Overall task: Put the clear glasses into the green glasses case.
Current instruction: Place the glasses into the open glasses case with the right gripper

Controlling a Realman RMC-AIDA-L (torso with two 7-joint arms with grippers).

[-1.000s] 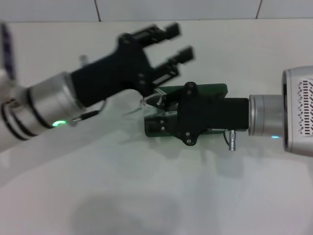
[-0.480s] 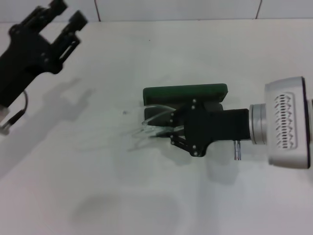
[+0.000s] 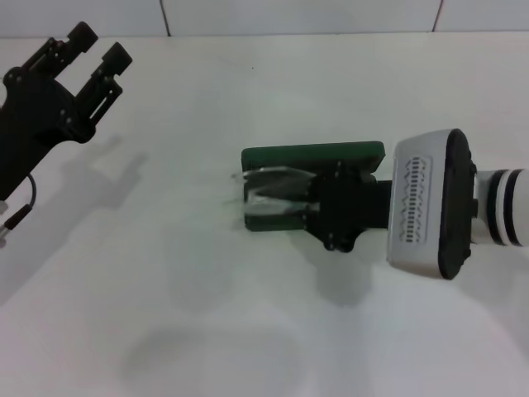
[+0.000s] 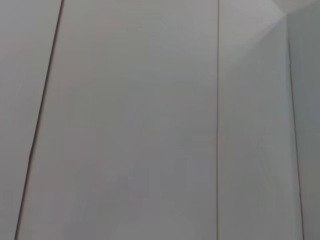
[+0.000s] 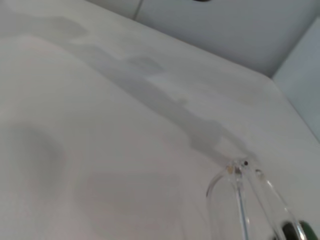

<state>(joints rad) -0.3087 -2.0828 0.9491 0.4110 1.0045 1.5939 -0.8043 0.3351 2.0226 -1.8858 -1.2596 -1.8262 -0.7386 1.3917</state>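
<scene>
The green glasses case (image 3: 314, 155) lies open at the middle of the white table, its lid toward the far side. The clear glasses (image 3: 269, 195) rest over the case's open tray, with one end sticking a little past its left edge. My right gripper (image 3: 304, 205) reaches in from the right, low over the tray, shut on the glasses. In the right wrist view the clear glasses (image 5: 243, 199) show close up beside a sliver of the green case (image 5: 301, 233). My left gripper (image 3: 99, 46) hangs open and empty at the far left, well away from the case.
The white table (image 3: 207, 331) has bare surface to the left of the case and in front of it. A tiled wall (image 3: 297, 15) runs along the table's far edge. The left wrist view holds only wall panels (image 4: 150, 125).
My right gripper has turned at the wrist and lowered the clear glasses over the case's tray, their tip still a little past its left end. The left arm moved away to the far left.
</scene>
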